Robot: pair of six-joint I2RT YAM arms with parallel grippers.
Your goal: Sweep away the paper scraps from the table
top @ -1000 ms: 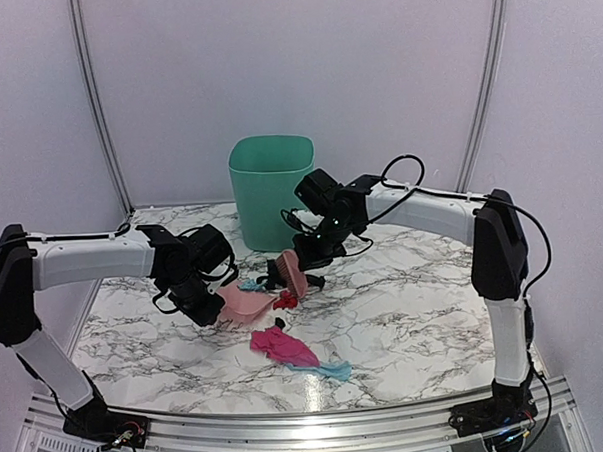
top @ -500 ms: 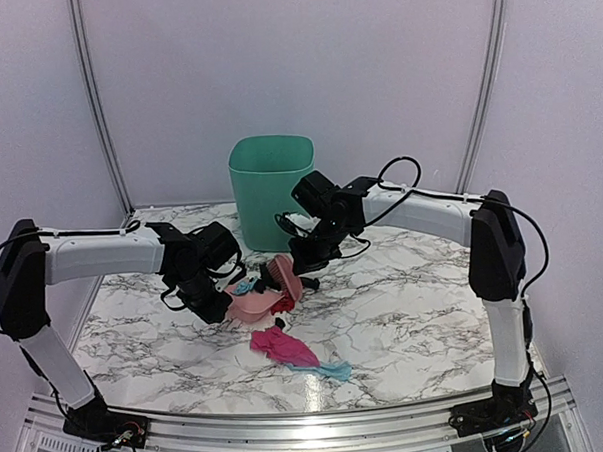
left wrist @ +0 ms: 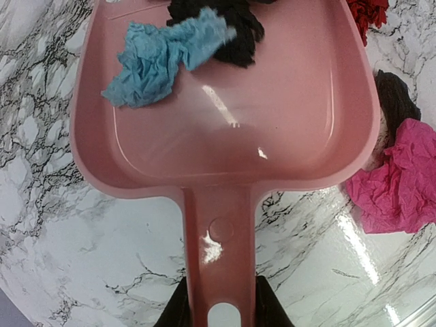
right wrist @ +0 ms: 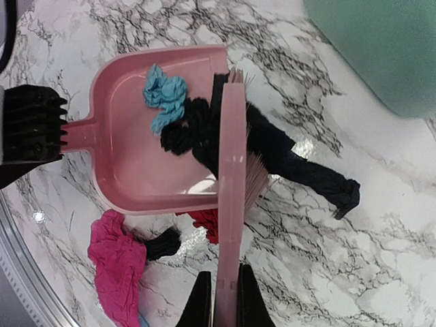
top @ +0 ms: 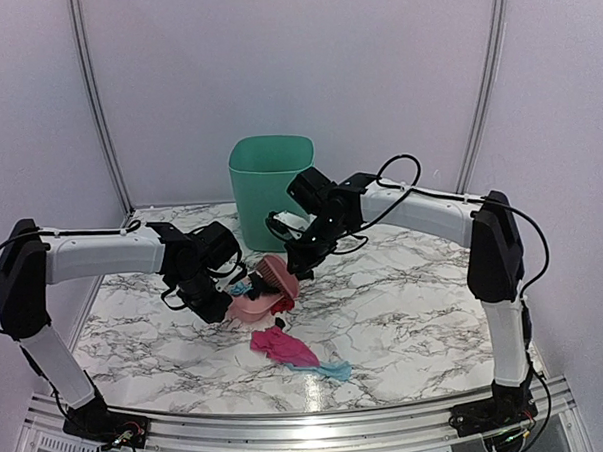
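- The pink dustpan [left wrist: 225, 136] is held by its handle, clamped in the left gripper [left wrist: 219, 310] at the bottom centre of the left wrist view.
- The pink brush [right wrist: 231, 170] is gripped by the right gripper [right wrist: 221, 300], with its bristles set at the pan's open mouth.
- Of the paper scraps [top: 285, 347], a blue scrap [left wrist: 160, 58] and a black scrap [left wrist: 231, 27] are seen inside the pan.
- A magenta scrap [left wrist: 402, 177] is seen on the desk [left wrist: 68, 259] just beside the pan, at the right edge of that view, and a red scrap [left wrist: 368, 10] at its upper right.
- A green bin [top: 270, 182] is placed behind the pan, at the centre of the top view.
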